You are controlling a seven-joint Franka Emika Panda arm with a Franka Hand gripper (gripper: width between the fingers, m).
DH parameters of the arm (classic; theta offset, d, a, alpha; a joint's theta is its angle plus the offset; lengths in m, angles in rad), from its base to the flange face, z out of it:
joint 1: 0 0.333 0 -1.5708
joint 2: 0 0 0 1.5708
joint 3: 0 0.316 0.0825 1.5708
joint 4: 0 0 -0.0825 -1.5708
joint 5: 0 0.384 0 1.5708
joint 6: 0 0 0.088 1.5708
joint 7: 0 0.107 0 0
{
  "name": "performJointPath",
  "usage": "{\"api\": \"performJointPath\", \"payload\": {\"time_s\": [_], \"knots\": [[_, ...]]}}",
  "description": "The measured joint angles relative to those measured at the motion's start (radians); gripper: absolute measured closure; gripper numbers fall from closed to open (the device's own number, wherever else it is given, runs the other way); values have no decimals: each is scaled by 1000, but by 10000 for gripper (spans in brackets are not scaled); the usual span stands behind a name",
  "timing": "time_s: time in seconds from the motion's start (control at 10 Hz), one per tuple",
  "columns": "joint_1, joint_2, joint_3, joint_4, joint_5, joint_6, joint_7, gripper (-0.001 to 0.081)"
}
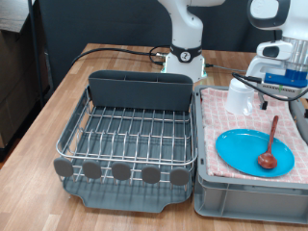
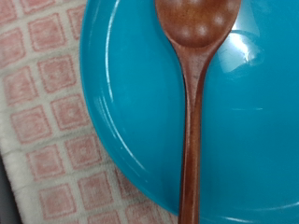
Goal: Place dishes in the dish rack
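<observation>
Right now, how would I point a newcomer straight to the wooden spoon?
Find the grey crate at the exterior view's right, beside the dish rack, lined with a pink checked cloth. On that cloth sits a round blue plate. The spoon lies across it, bowl on the plate, handle pointing up the exterior view: the only reddish-brown, slender thing there, unlike the white cup behind.

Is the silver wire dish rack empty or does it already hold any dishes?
Empty. The silver wire dish rack shows bare wires; the round blue plate and reddish-brown wooden spoon lie on the pink checked cloth.
</observation>
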Motion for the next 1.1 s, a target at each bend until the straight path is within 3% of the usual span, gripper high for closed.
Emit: {"api": "performJointPath", "payload": {"time_s": [0.3,1.1], "knots": [[10,48,-20,2,-65,22,75,3],[38,127,-54,26,-115,21,177,3]]}}
